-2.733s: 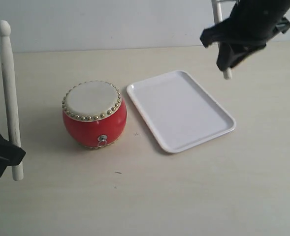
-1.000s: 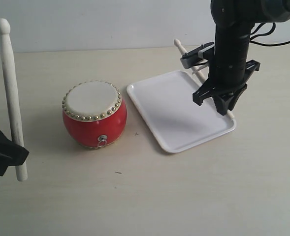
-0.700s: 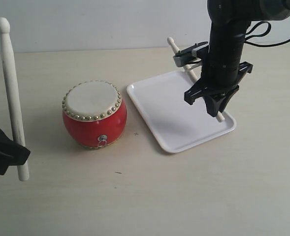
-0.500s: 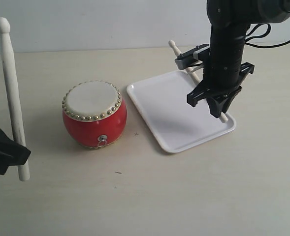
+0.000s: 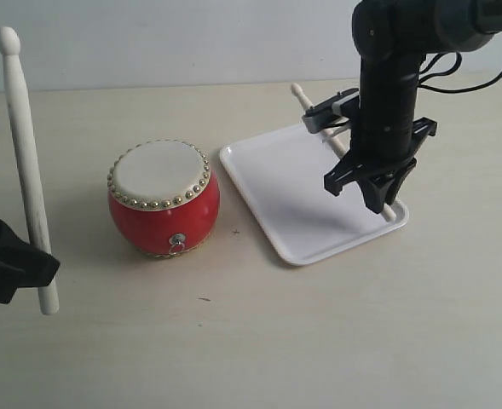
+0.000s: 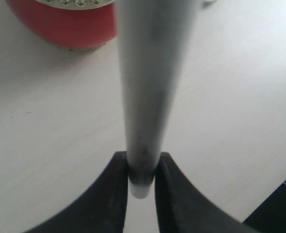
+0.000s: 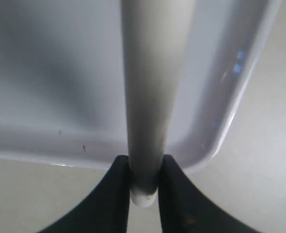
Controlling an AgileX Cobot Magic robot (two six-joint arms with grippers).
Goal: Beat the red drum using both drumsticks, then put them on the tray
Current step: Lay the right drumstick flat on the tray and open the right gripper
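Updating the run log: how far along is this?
Done: drumming can't be judged here. In hand: right hand grips one drumstick low over the tray rim; left hand holds the other drumstick upright beside the red drum. Left: set both down.

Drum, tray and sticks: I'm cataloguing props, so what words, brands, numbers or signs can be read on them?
None: the red drum, the tray, the left drumstick and the right drumstick show no readable word, brand, number or sign in any view.

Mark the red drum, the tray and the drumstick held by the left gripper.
red drum (image 5: 161,175), exterior view, on its cream skin top.
tray (image 5: 276,179), exterior view, on its bare floor.
left drumstick (image 5: 25,145), exterior view, on its mid-shaft.
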